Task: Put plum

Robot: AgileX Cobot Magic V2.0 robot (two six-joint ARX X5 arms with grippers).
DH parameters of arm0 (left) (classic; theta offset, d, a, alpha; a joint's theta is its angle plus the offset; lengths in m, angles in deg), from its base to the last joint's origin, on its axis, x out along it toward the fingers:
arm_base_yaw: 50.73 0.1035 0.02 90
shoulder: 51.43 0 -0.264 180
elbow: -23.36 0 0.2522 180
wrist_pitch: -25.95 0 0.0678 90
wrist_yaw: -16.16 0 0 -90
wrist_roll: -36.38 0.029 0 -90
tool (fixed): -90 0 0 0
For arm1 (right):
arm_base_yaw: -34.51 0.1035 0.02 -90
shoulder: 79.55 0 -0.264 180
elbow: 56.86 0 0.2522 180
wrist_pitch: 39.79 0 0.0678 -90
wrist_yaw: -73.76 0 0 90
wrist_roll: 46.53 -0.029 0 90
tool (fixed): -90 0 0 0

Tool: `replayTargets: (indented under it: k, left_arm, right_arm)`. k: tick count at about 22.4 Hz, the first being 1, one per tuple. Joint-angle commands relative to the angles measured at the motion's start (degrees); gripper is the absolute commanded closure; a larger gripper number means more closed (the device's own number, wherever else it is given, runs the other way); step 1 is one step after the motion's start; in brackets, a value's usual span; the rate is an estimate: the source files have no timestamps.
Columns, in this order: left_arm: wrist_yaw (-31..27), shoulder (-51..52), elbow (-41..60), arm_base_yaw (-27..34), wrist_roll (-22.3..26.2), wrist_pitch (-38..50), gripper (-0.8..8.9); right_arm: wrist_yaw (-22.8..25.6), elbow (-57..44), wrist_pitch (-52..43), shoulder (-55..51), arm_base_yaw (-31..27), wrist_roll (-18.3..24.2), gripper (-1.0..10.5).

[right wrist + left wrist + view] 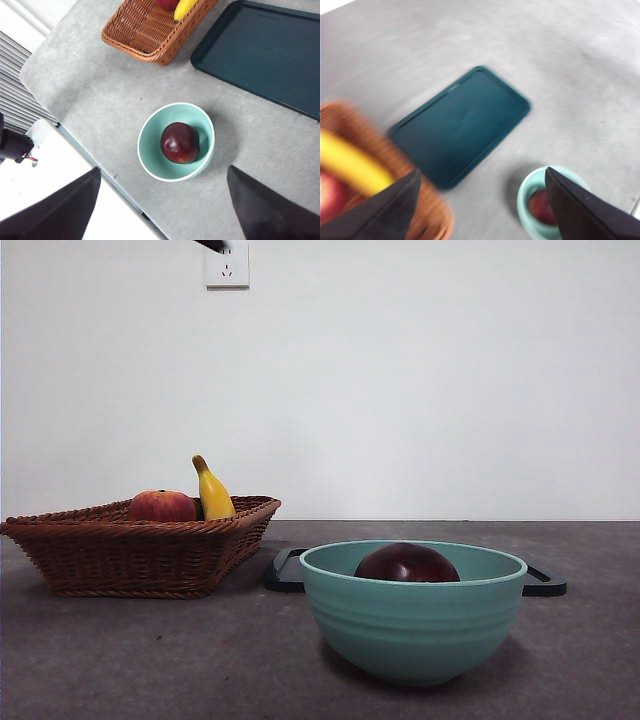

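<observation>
Bench (120, 660) grey, with open surface in front of and around the bowl; the right wrist view shows the bench's edge just beside the bowl, white floor and a slatted panel past it. One plum (179, 142), dark maroon and glossy, sits inside the one teal bowl (150, 155), nothing else in it; in the front view the plum (407, 564) shows just above the bowl's rim (412, 615). One dark green tray (265, 55) lies flat behind the bowl, bare, apart from it. One wicker basket (140, 550) stands beside the tray, well apart from the bowl, holding one red-orange peach-like fruit (162, 506) and one yellow banana (213, 492) leaning upright. Left hand (480, 200) released, jaws wide apart, grasping nothing, high over basket, tray and bowl; its view is blurred. Right hand (162, 200) released too, jaws spread, high above the bowl. Black tip (213, 245) at the top edge of the front view.
</observation>
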Motion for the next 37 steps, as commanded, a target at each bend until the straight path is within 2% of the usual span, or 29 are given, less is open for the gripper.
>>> replayTargets:
  k: [1,3,5,10,13,16,22,28,37]
  left_arm:
    - [2.3,2.0,1.2,2.8,0.5,-2.1,4.11]
    - [6.1,5.5,6.1,5.1,0.4,-1.7,4.11]
    - [7.6,9.1,12.2,6.0,0.2,-1.4,4.11]
    - [14.4,16.9,27.4,5.9,0.2,-1.3,4.12]
    - [18.7,19.3,32.4,5.9,0.2,-1.6,4.12]
    - [22.6,19.6,32.7,5.9,0.2,-1.9,4.13]
    - [22.9,19.6,32.7,5.9,0.2,-1.8,4.12]
    - [22.9,19.6,32.7,5.9,0.2,-1.8,4.12]
    - [22.9,19.6,32.7,5.9,0.2,-1.7,4.12]
  right_arm:
    - [0.0,1.1,-0.3,0.4,0.2,-0.4,5.4]
    - [0.1,1.1,-0.4,0.5,0.2,-0.3,5.4]
    - [0.1,1.1,-0.4,0.5,0.2,-0.3,5.4]
    - [0.1,1.1,-0.4,0.5,0.2,-0.4,5.4]
    - [0.1,1.1,-0.3,0.5,0.2,-0.4,5.4]
    - [0.1,1.1,-0.2,0.5,0.2,-0.4,5.4]
    - [0.1,1.0,1.3,0.9,0.2,-0.5,5.4]
    - [3.9,-0.9,1.2,3.5,2.1,-1.9,5.4]
    - [10.3,-8.4,-10.5,9.8,9.8,-9.7,5.7]
